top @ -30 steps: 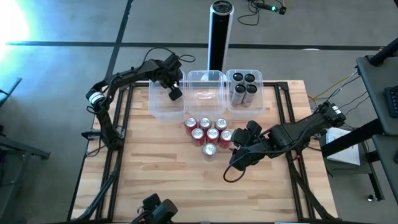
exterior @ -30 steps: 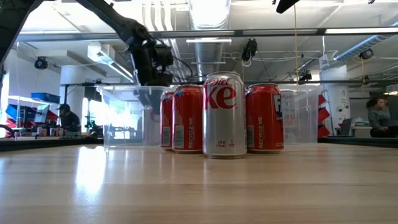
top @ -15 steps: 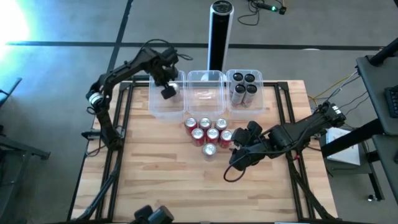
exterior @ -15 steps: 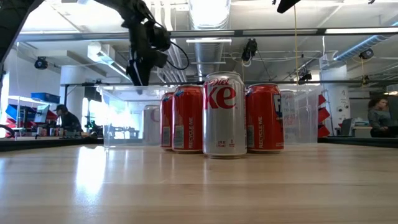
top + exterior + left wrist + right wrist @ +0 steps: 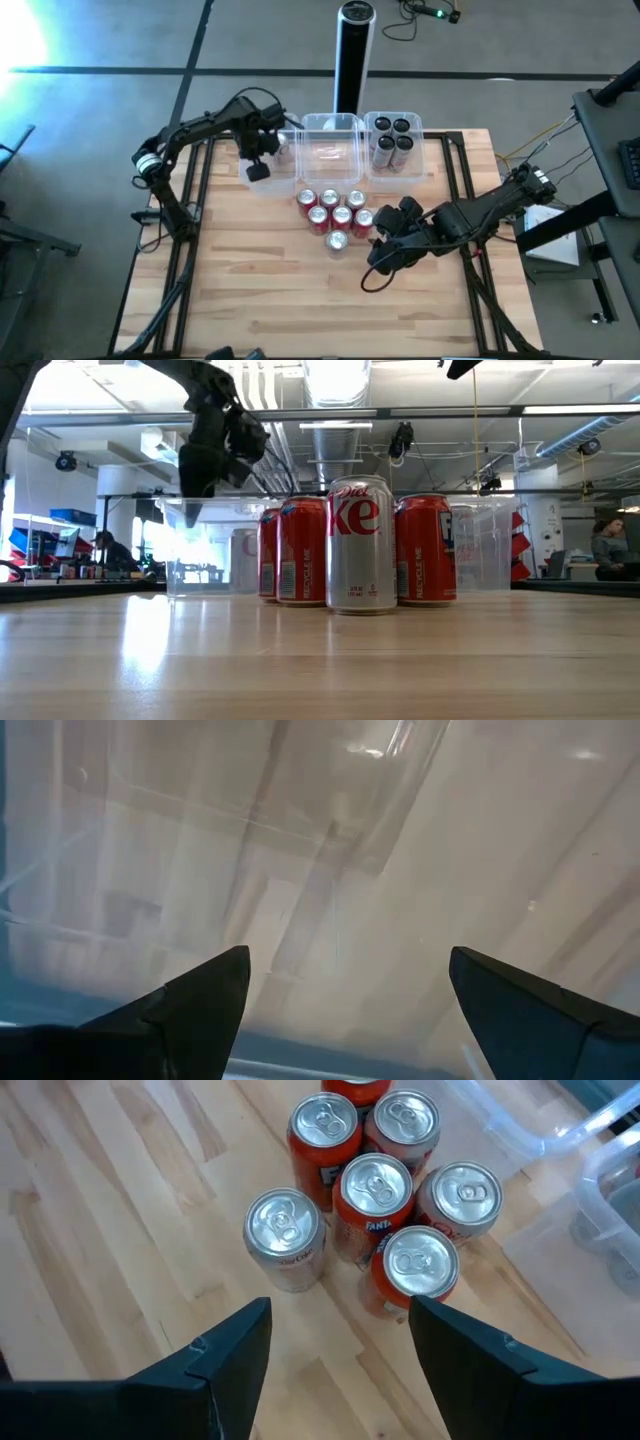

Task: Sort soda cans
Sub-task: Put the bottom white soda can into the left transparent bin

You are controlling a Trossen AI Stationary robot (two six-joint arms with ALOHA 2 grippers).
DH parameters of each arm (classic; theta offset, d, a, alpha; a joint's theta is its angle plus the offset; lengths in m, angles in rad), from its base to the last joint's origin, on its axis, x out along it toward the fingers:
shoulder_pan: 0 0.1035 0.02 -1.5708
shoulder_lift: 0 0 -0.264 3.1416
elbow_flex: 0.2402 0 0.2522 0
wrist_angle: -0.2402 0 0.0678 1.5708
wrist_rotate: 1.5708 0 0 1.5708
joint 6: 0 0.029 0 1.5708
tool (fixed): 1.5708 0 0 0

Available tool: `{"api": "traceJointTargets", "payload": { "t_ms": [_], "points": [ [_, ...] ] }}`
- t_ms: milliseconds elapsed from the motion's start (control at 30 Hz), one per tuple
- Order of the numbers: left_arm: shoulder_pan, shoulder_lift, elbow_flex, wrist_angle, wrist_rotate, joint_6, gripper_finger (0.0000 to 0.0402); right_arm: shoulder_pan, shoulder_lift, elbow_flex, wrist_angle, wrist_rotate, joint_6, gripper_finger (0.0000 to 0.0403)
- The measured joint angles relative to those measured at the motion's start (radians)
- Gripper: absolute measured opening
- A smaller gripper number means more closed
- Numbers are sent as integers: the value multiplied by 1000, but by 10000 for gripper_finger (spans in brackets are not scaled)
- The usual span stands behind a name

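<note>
So the left gripper (image 5: 258, 171) is hanging over the near edge of the left clear tub (image 5: 262, 178), fingers spread wide with nothing between them, and its wrist camera is just staring down through see-through plastic at the wood underneath. The right gripper (image 5: 379, 257) is sitting high over the table (image 5: 260, 290), just beside the cluster of cans on its right side, jaws parted and not gripping anything; from its wrist view the fingers are framing the bunch without touching any of it. The cluster itself is standing upright in the middle of the table, right in front of the tubs: a pack of red cans (image 5: 329, 209) with one silver can (image 5: 337, 242) at the near end, the one reading as a Diet Coke (image 5: 360, 546) from the low view. One of the red ones is showing a Fanta label in the right wrist view (image 5: 376, 1192). The dark grey cans (image 5: 391, 138) are sitting together in the right tub (image 5: 418, 150), four tops showing. The middle tub (image 5: 330, 152) is looking empty as far as I can see. A tall black post (image 5: 350, 55) is standing behind the tubs, off the table.
</note>
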Motion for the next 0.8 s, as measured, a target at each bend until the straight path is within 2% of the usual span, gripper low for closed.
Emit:
{"api": "traceJointTargets", "payload": {
  "t_ms": [167,467,633,800],
  "points": [
    [1,-11,-30,36,-19,-21,327,0,0,0,1,7,-12,240],
    [1,-25,-1,42,-75,-15,327,0,0,0,3,25,-14,228],
    [1,-38,0,34,-72,-1,327,0,0,0,2,25,-16,228],
    [-4,-59,0,25,-22,-1,327,0,0,0,2,25,-39,236]
  ]
}}
